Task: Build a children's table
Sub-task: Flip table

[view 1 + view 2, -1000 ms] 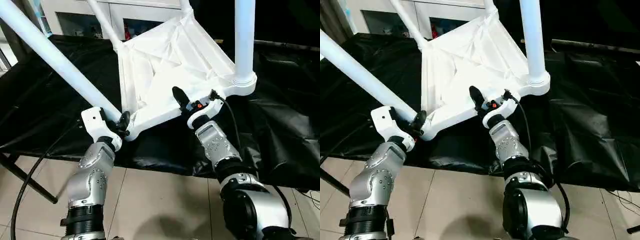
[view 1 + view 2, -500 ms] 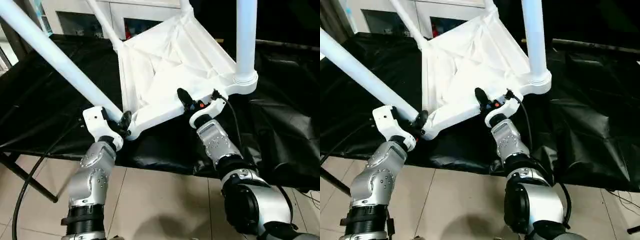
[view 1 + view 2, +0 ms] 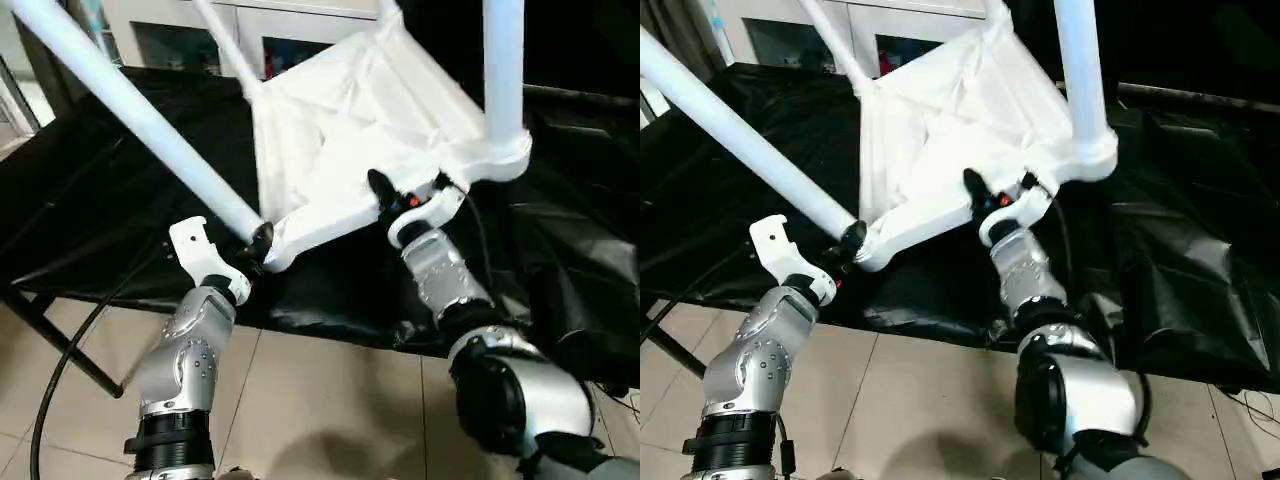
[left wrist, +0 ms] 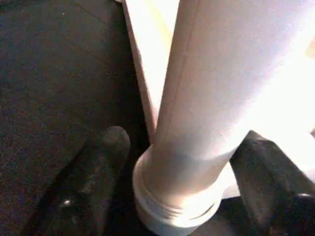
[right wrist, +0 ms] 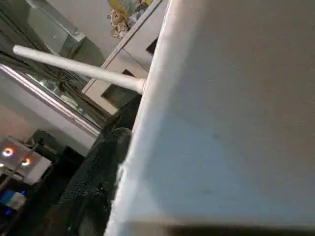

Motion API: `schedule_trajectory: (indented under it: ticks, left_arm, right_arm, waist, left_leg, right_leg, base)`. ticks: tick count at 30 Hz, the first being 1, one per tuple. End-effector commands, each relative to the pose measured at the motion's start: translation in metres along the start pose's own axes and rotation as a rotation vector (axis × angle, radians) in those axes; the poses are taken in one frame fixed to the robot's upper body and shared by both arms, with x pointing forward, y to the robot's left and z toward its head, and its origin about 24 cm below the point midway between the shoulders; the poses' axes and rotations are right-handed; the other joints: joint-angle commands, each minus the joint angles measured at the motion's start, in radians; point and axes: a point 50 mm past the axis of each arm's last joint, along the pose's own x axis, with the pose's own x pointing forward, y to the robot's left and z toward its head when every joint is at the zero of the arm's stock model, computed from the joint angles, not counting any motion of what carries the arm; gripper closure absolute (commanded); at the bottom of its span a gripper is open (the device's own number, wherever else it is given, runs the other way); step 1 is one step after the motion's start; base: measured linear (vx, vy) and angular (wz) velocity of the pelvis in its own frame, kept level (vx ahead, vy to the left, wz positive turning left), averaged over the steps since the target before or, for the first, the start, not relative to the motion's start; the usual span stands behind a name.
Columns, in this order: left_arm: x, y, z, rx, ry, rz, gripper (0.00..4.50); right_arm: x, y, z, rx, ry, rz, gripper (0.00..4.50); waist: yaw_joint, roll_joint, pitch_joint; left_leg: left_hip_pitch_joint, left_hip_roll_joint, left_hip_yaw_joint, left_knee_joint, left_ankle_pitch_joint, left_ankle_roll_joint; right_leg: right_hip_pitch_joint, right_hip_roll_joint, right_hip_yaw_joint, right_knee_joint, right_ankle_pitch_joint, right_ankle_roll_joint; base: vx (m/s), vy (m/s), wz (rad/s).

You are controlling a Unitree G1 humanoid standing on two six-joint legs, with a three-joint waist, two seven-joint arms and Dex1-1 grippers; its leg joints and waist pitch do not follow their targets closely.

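1. White plastic rectangular children's table top, ribbed underside up, tilted on the surface with its near edge toward the robot.
2. Long white tubular legs: one slants up from the near-left corner socket; another stands upright in the near-right corner socket; a thinner-looking far leg rises from the far-left corner.
3. Surface draped in crinkled black sheeting, carrying the table top; its dark frame leg angles down to the floor.
4. Left end effector: black fingers spread to either side of the slanting leg's collar, not pressing on it.
5. Right end effector: one black finger lies against the table top's near edge; the grip cannot be told.
6. White cabinet with dark shelf openings, behind the surface.
7. Black cable looping beside the left forearm.
8. Beige tiled floor below.
9. Writing or labels: none legible.
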Motion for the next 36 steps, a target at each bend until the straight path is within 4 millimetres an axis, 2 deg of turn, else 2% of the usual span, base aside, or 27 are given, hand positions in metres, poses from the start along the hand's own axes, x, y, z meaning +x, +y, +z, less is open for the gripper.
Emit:
schedule_trajectory:
  ticks: [1, 6, 8, 9, 10, 12, 13, 14, 15, 16, 17, 20, 21, 23, 26, 29, 32, 36]
  left_arm:
    - [-0.01, 0.026, 0.014, 0.002, -0.078, 0.111, 0.59]
    - [-0.019, 0.037, 0.019, 0.047, -0.084, 0.107, 0.5]
    - [-0.024, 0.041, 0.015, 0.137, -0.037, 0.081, 0.5]
    - [-0.025, 0.042, 0.014, 0.149, -0.029, 0.077, 0.5]
    - [-0.025, 0.042, 0.014, 0.152, -0.028, 0.076, 0.5]
    - [-0.026, 0.043, 0.012, 0.116, -0.022, 0.079, 0.5]
    - [-0.026, 0.043, 0.012, 0.116, -0.022, 0.079, 0.5]
    - [-0.025, 0.039, 0.013, 0.159, -0.011, 0.036, 0.5]
    - [-0.024, 0.036, 0.014, 0.207, -0.012, 0.021, 0.5]
    - [-0.024, 0.034, 0.015, 0.238, -0.013, 0.012, 0.31]
    - [-0.023, 0.031, 0.015, 0.265, -0.008, -0.01, 0.2]
    - [-0.022, 0.009, 0.02, 0.481, 0.008, -0.189, 0.13]
    - [-0.022, 0.009, 0.02, 0.481, 0.008, -0.189, 0.13]
    - [-0.021, -0.001, 0.028, 0.557, -0.033, -0.232, 0.13]
    - [-0.02, -0.027, 0.041, 0.683, -0.087, -0.384, 0.13]
    - [-0.02, -0.051, 0.054, 0.743, -0.134, -0.503, 0.13]
    - [-0.02, -0.068, 0.065, 0.821, -0.158, -0.583, 0.13]
    - [-0.018, -0.074, 0.073, 0.906, -0.188, -0.583, 0.13]
  right_arm:
    - [-0.004, -0.011, 0.061, -0.179, -0.205, -0.056, 2.3]
    - [-0.014, -0.025, 0.086, -0.301, -0.234, -0.107, 2.3]
    - [-0.019, -0.032, 0.096, -0.355, -0.231, -0.123, 2.3]
    - [-0.02, -0.033, 0.098, -0.366, -0.229, -0.126, 2.3]
    - [-0.02, -0.033, 0.098, -0.368, -0.229, -0.127, 2.3]
    - [-0.025, -0.036, 0.108, -0.407, -0.232, -0.137, 2.3]
    - [-0.025, -0.036, 0.108, -0.407, -0.232, -0.137, 2.31]
    - [-0.027, -0.037, 0.112, -0.435, -0.225, -0.136, 2.32]
    - [-0.028, -0.037, 0.113, -0.461, -0.217, -0.136, 2.34]
    - [-0.029, -0.037, 0.114, -0.478, -0.212, -0.136, 2.36]
    - [-0.029, -0.036, 0.114, -0.492, -0.209, -0.135, 2.37]
    - [-0.032, -0.031, 0.121, -0.59, -0.206, -0.137, 2.38]
    - [-0.032, -0.031, 0.121, -0.59, -0.206, -0.137, 2.38]
    - [-0.033, -0.028, 0.124, -0.638, -0.201, -0.144, 2.38]
    - [-0.032, -0.022, 0.131, -0.731, -0.199, -0.174, 2.39]
    - [-0.031, -0.015, 0.138, -0.79, -0.227, -0.199, 2.41]
    - [-0.029, -0.007, 0.142, -0.851, -0.239, -0.192, 2.45]
    - [-0.028, -0.003, 0.142, -0.903, -0.241, -0.192, 2.52]
  waist:
    - [-0.002, -0.005, -0.072]
    - [0.007, -0.004, -0.071]
    - [0.018, 0.004, -0.069]
    - [0.023, 0.004, -0.069]
    - [0.025, 0.0, -0.071]
    - [0.034, 0.005, -0.073]
    - [0.032, 0.001, -0.069]
    - [0.029, -0.001, -0.067]
    - [0.028, -0.001, -0.067]
    - [0.025, -0.001, -0.066]
    - [0.017, -0.004, -0.067]
    - [0.007, -0.002, -0.069]
    - [0.004, -0.004, -0.069]
    - [-0.002, 0.0, -0.069]
    - [-0.008, -0.001, -0.068]
    - [-0.008, 0.003, -0.069]
    - [-0.007, 0.0, -0.069]
    - [-0.008, 0.0, -0.07]
  left_leg:
    - [0.008, 0.027, 0.004, -0.06, 0.051, 0.128]
    - [0.011, 0.028, 0.005, -0.061, 0.038, 0.118]
    - [0.029, 0.026, 0.012, -0.06, -0.007, 0.104]
    - [0.029, 0.026, 0.012, -0.061, -0.01, 0.1]
    - [0.021, 0.024, 0.012, -0.06, 0.006, 0.089]
    - [0.023, 0.024, 0.012, -0.059, 0.019, 0.076]
    - [0.018, 0.024, 0.013, -0.062, 0.0, 0.066]
    - [0.012, 0.023, 0.011, -0.066, -0.029, 0.054]
    - [0.01, 0.023, 0.009, -0.068, -0.041, 0.047]
    - [0.011, 0.023, 0.008, -0.07, -0.059, 0.042]
    - [0.008, 0.021, 0.007, -0.07, -0.062, 0.038]
    - [0.005, 0.019, 0.003, -0.069, -0.027, 0.046]
    - [0.004, 0.018, 0.003, -0.068, -0.019, 0.048]
    - [0.002, 0.016, 0.005, -0.066, -0.003, 0.045]
    - [0.005, 0.018, 0.005, -0.068, -0.021, 0.036]
    - [0.01, 0.017, 0.007, -0.068, -0.032, 0.017]
    - [0.007, 0.016, 0.007, -0.067, -0.021, 0.015]
    - [0.005, 0.013, 0.007, -0.065, -0.004, 0.013]
  right_leg:
    - [0.061, -0.058, 0.026, -0.05, 0.122, -0.288]
    - [0.059, -0.056, 0.026, -0.051, 0.117, -0.279]
    - [0.047, -0.045, 0.026, -0.059, 0.084, -0.262]
    - [0.048, -0.044, 0.026, -0.06, 0.08, -0.251]
    - [0.055, -0.042, 0.027, -0.055, 0.099, -0.238]
    - [0.05, -0.043, 0.026, -0.054, 0.117, -0.231]
    - [0.052, -0.044, 0.026, -0.056, 0.1, -0.233]
    - [0.057, -0.046, 0.025, -0.059, 0.06, -0.225]
    - [0.059, -0.049, 0.025, -0.06, 0.04, -0.22]
    - [0.057, -0.049, 0.025, -0.064, 0.01, -0.204]
    - [0.06, -0.05, 0.026, -0.064, 0.006, -0.197]
    - [0.064, -0.051, 0.026, -0.062, 0.027, -0.178]
    - [0.063, -0.05, 0.026, -0.063, 0.035, -0.179]
    - [0.065, -0.048, 0.027, -0.06, 0.065, -0.198]
    - [0.063, -0.047, 0.026, -0.062, 0.044, -0.203]
    - [0.061, -0.044, 0.026, -0.06, 0.041, -0.206]
    - [0.063, -0.043, 0.027, -0.056, 0.063, -0.208]
    - [0.067, -0.042, 0.028, -0.054, 0.086, -0.202]
  base:
    - [0.0, 0.0, 0.0]
    - [0.0, 0.0, 0.0]
    - [0.0, 0.0, 0.0]
    - [0.0, 0.0, 0.0]
    - [0.0, 0.0, 0.0]
    - [0.0, 0.0, 0.0]
    - [0.0, 0.0, 0.0]
    - [0.0, 0.0, 0.0]
    - [0.0, 0.0, 0.0]
    - [0.0, 0.0, 0.0]
    - [0.0, 0.0, 0.0]
    - [0.0, 0.0, 0.0]
    - [0.0, 0.0, 0.0]
    - [0.0, 0.0, 0.0]
    - [0.0, 0.0, 0.0]
    - [0.0, 0.0, 0.0]
    - [0.0, 0.0, 0.0]
    - [0.0, 0.0, 0.0]
